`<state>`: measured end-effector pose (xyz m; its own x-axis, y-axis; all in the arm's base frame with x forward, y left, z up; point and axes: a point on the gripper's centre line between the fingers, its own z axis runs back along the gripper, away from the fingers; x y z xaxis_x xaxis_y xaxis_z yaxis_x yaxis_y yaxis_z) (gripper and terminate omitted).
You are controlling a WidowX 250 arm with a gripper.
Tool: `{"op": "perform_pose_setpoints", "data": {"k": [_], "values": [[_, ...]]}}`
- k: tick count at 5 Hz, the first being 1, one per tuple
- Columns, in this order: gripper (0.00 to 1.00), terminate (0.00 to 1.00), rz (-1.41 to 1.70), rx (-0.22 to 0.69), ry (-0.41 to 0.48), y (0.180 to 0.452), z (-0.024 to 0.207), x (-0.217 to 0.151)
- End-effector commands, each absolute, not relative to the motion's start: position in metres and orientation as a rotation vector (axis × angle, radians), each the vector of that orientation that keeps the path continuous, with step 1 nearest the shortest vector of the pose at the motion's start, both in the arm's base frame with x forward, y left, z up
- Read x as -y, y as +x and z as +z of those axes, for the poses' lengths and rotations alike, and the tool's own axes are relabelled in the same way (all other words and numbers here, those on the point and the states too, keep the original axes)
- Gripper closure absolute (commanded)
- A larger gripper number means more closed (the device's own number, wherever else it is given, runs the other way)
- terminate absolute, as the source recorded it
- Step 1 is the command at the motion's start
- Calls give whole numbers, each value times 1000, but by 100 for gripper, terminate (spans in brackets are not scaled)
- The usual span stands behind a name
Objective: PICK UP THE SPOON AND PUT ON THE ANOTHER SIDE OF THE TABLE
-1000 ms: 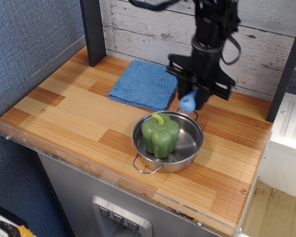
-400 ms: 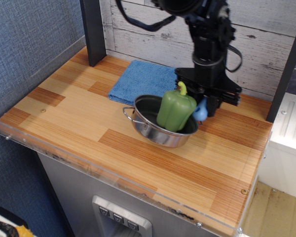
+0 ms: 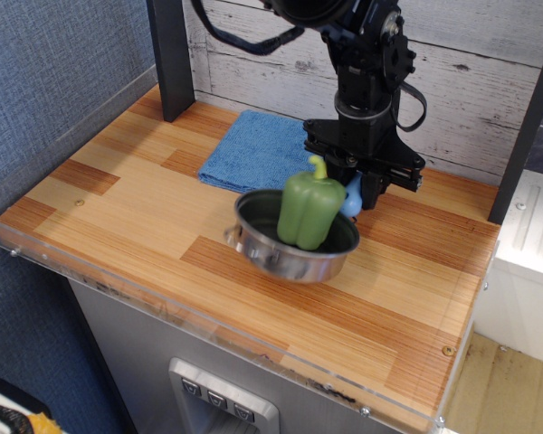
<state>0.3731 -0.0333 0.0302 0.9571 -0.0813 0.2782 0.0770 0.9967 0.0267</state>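
My gripper point(image 3: 360, 185) stands over the back middle of the wooden table point(image 3: 127, 199) and is shut on the spoon point(image 3: 351, 196). Only the spoon's light-blue handle shows below the fingers; its grey bowl is hidden up between the fingers. A steel two-handled pot point(image 3: 290, 253) sits tilted right in front of the gripper, its far rim tipped down against the spoon. A green toy pepper point(image 3: 305, 210) leans inside the pot, touching or nearly touching the spoon.
A blue folded cloth point(image 3: 258, 152) lies at the back, left of the gripper. A dark post point(image 3: 172, 54) stands at the back left. A clear acrylic edge point(image 3: 163, 303) runs along the front. A white unit point(image 3: 534, 240) stands to the right.
The gripper with the spoon has moved down. The pot, flat a second ago, has tipped up, turned and slid left with the pepper leaning in it.
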Motion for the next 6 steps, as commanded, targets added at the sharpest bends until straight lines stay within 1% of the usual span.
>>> {"op": "perform_pose_setpoints", "data": {"k": [1, 4, 5, 6], "values": [[0, 0, -120, 372, 19, 369, 59, 35], [0, 0, -152, 436, 84, 362, 82, 35], [0, 0, -181, 440, 80, 364, 92, 34], [0, 0, -206, 405, 62, 361, 107, 25]]}}
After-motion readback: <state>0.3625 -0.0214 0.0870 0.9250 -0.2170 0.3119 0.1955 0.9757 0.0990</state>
